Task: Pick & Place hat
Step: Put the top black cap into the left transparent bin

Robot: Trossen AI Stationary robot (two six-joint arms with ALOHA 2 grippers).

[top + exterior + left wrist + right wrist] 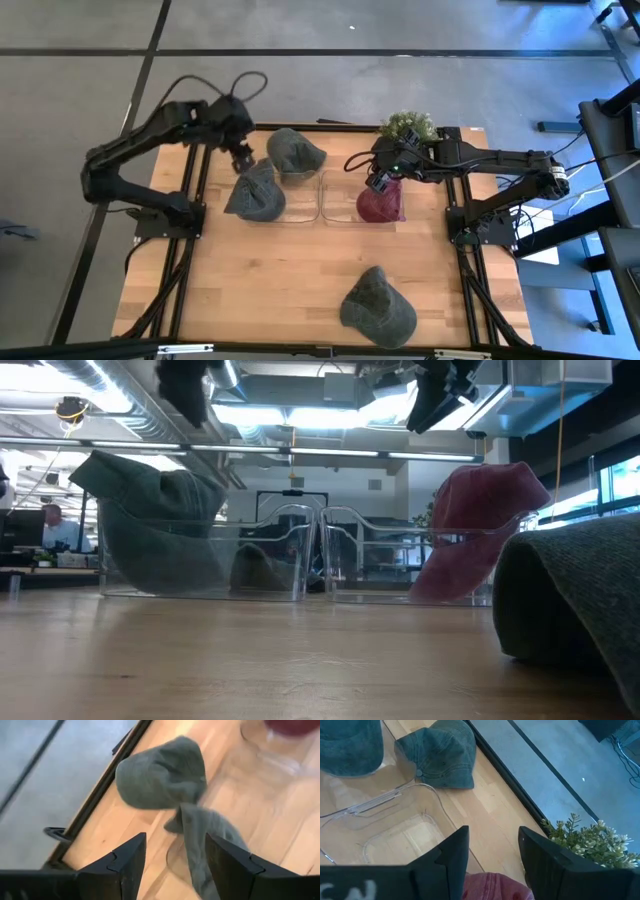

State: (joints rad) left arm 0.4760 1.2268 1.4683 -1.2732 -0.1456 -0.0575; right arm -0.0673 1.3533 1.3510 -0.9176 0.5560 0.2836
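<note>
A grey-green hat [255, 192] [150, 525] sits in the left clear bin [290, 212], its top sticking above the rim. My left gripper [240, 155] [172, 865] hovers open just above it, and the hat [200, 832] shows between and beyond the fingers. A dark red hat [381, 203] [475, 525] rests in the right clear bin [338, 208], leaning over its wall. My right gripper [380, 180] [492, 855] is open above it, with the red hat [495, 887] below the fingers.
A second green hat [293, 152] [160, 772] [440, 752] lies on the table by the far edge, behind the bins. A third grey hat [377, 308] [580, 590] lies near the near edge. A potted plant [408, 125] [590, 840] stands at the far right.
</note>
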